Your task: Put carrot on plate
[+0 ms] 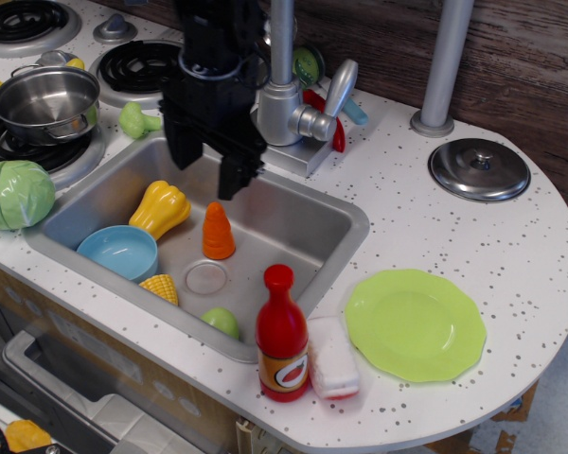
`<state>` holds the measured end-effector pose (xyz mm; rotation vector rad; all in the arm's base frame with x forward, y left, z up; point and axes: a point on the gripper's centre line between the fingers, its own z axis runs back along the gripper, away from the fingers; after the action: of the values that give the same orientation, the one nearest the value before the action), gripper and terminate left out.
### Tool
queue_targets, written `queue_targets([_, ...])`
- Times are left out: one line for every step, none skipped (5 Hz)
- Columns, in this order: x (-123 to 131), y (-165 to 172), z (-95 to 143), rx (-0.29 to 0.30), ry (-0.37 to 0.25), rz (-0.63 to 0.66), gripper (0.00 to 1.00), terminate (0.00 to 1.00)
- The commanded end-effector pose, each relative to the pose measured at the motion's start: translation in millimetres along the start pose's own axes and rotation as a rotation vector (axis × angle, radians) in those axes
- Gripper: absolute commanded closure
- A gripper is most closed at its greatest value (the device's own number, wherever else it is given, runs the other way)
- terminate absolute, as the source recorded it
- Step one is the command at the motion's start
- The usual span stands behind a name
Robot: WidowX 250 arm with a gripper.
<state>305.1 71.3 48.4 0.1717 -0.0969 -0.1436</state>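
Observation:
The carrot (217, 231), a small orange ridged cone, stands upright on the floor of the steel sink (293, 222). The lime-green plate (415, 323) lies flat and bare on the counter to the right of the sink. My black gripper (208, 170) hangs over the sink's back part, just above and behind the carrot, not touching it. Its two fingers point down and stand apart, with nothing between them.
In the sink lie a yellow squash (160, 208), a blue bowl (119, 253), a corn piece (161, 288) and a green ball (221, 322). A red bottle (281, 339) and sponge (332, 357) stand on the front rim. Faucet (289, 90), steel lid (479, 169), pot (44, 99) and cabbage (15, 194) stand around.

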Motion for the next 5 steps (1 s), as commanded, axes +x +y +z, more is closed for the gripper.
queue_targets([22,4,-5,0.004,-0.1,-0.001,0.0,0.0])
queue_targets([25,4,-18,-0.031,-0.102,-0.007,0.0,0.0])
queue_targets([26,5,-35,-0.026,-0.126,-0.015,0.0,0.0])
queue_targets([29,9,-48,-0.032,-0.127,-0.046,0.0,0.0])
queue_targets([30,13,-55,-0.024,-0.113,-0.048,0.0,0.0])
